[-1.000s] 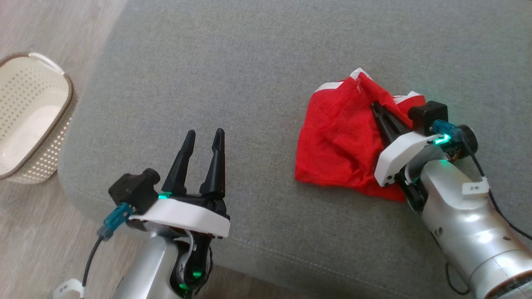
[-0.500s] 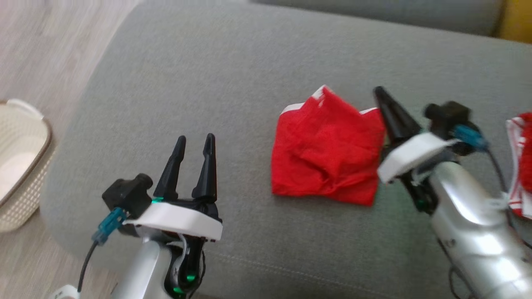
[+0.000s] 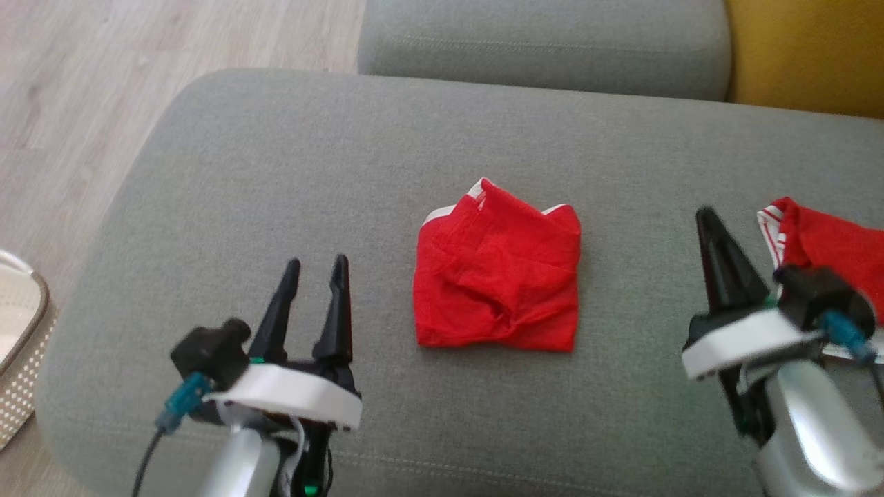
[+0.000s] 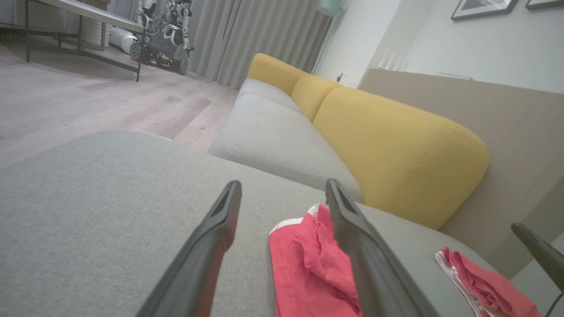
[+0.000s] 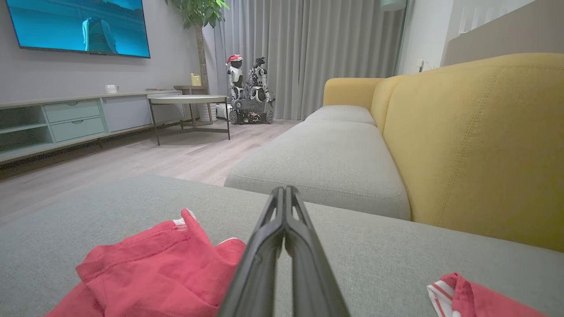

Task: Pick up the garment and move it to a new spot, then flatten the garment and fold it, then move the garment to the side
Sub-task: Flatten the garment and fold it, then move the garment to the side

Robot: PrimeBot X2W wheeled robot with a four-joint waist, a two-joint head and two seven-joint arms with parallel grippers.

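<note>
We count two red cloth garments with white trim, two grey fabric seat cushions, one cream perforated plastic basket and two dark two-fingered grippers.

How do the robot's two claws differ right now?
The left gripper has its fingers apart, open; the right gripper has them pressed together, shut. The left gripper sits left of the folded red garment; the right gripper sits between it and a second red garment. Both hold nothing.

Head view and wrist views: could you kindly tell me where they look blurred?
Head view: soft, right hand smeared by motion; left wrist view: its dark fingers out of focus; right wrist view: room sharp, folded red cloth garment softer.
</note>
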